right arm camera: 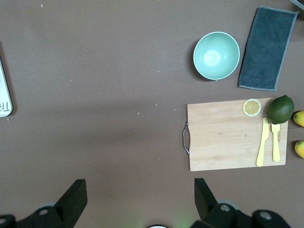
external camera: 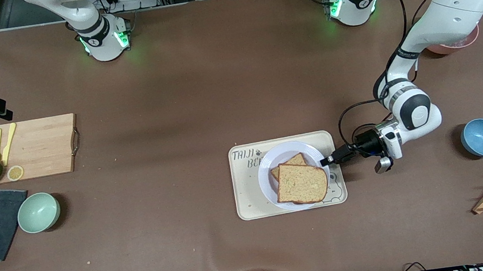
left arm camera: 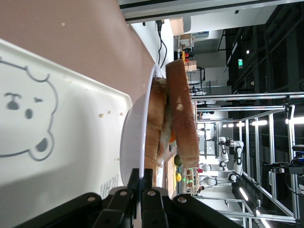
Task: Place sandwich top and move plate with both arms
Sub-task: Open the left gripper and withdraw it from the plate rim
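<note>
Sitting on the plate (external camera: 267,169), itself held above the bear tray (external camera: 250,204), the sandwich top (external camera: 301,183) looks light and soft, so better lifted by the stiff rim. Left gripper (external camera: 325,161) reaching in low and sideways, pinched shut on that rim. Right gripper (right arm camera: 137,197) waiting up high over bare table near the cutting board (right arm camera: 228,142), spread wide, holding nothing.

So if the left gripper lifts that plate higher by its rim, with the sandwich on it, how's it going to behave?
The plate looks rigid, so it shouldn't flex. Pinched at one edge by the shut left gripper, it will probably tip away from that grip. The sandwich top lies loose and skewed over the lower slice, so it could slide on a tilt.
</note>
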Robot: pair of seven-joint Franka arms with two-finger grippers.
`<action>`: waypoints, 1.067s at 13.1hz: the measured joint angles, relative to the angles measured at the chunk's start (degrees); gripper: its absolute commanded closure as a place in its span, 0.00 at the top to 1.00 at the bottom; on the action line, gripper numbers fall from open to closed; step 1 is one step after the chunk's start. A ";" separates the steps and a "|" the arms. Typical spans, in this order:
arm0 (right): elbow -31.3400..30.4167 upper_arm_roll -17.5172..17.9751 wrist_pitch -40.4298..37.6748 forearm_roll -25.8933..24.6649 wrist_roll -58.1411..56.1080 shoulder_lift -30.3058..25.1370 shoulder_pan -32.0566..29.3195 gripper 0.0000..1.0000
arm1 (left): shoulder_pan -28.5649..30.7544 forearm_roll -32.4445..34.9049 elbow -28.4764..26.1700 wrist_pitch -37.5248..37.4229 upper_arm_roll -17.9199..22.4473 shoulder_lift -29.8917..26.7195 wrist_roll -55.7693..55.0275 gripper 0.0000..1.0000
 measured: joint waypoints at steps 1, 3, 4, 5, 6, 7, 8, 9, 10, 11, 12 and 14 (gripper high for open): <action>0.00 0.00 0.00 0.00 0.00 0.02 0.00 1.00 | 0.00 0.20 0.20 -0.03 0.22 0.51 0.00 0.00; 0.00 -0.02 0.00 0.00 0.00 0.08 -0.01 1.00 | -0.02 0.63 0.97 -0.05 0.27 1.66 0.00 0.00; 0.00 -0.02 0.00 0.00 0.00 0.12 -0.01 1.00 | -0.02 1.17 1.23 -0.06 0.27 2.25 0.00 0.00; 0.00 -0.02 0.00 0.00 0.00 0.15 -0.01 1.00 | -0.03 1.57 1.37 -0.06 0.27 2.94 0.29 0.00; 0.00 -0.02 0.00 0.00 0.00 0.18 -0.01 1.00 | -0.03 1.71 1.51 -0.06 0.28 3.77 1.23 0.00; 0.00 -0.02 0.00 0.00 0.00 0.20 -0.01 1.00 | -0.03 1.72 1.81 -0.06 0.32 4.67 2.14 0.00; 0.00 -0.02 0.00 0.00 0.00 0.22 -0.01 1.00 | -0.03 1.73 2.12 -0.06 0.45 5.56 2.97 0.00; 0.00 -0.03 0.00 0.00 0.00 0.23 -0.01 1.00 | -0.03 1.74 2.41 -0.06 0.58 6.38 3.66 0.07; 0.00 -0.02 0.00 0.00 0.00 0.23 -0.01 1.00 | -0.03 1.75 2.65 -0.07 0.63 6.98 3.90 0.15; 0.00 -0.02 0.00 0.00 0.00 0.25 -0.01 1.00 | -0.03 1.79 2.88 -0.14 0.65 7.30 3.91 0.25; 0.00 -0.02 0.00 0.00 0.00 0.26 -0.01 1.00 | -0.02 2.15 3.03 -0.23 0.76 7.38 3.91 0.36; 0.00 -0.02 -0.03 0.00 0.00 0.31 -0.01 1.00 | -0.01 3.68 3.31 -0.59 1.17 7.38 3.91 1.00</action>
